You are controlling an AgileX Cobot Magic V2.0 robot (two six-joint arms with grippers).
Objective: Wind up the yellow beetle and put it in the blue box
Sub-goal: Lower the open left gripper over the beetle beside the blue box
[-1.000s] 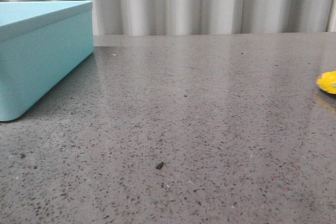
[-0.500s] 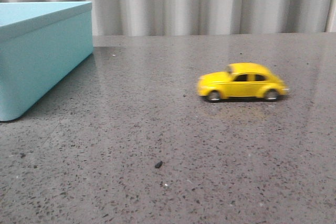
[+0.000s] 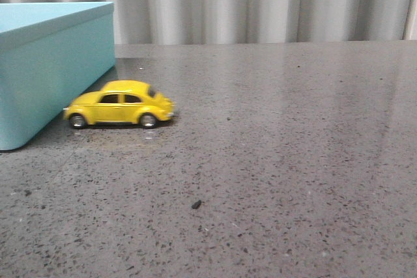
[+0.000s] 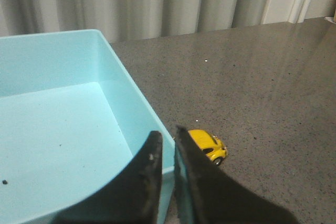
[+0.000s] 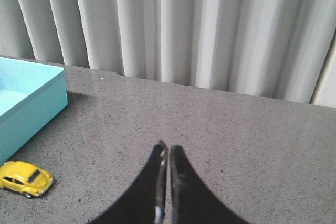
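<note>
The yellow beetle [image 3: 120,105] stands on its wheels on the grey table, right beside the long side of the blue box [image 3: 45,69]. It also shows in the left wrist view [image 4: 208,145] and in the right wrist view [image 5: 25,179]. The blue box is open on top and empty inside [image 4: 58,140]; its corner shows in the right wrist view [image 5: 31,103]. My left gripper [image 4: 168,132] is slightly open and empty, raised over the box's near wall, the beetle just beyond it. My right gripper [image 5: 168,146] is shut and empty above bare table, well to the right of the beetle. Neither gripper shows in the front view.
The speckled grey tabletop [image 3: 273,161] stretches right of the box. A pleated grey curtain [image 3: 260,1] hangs behind the table's far edge. A small dark speck [image 3: 197,205] lies on the table near the front.
The beetle rolled leftward across the table, from the right edge of the front view through the middle, and now sits beside the blue box.
</note>
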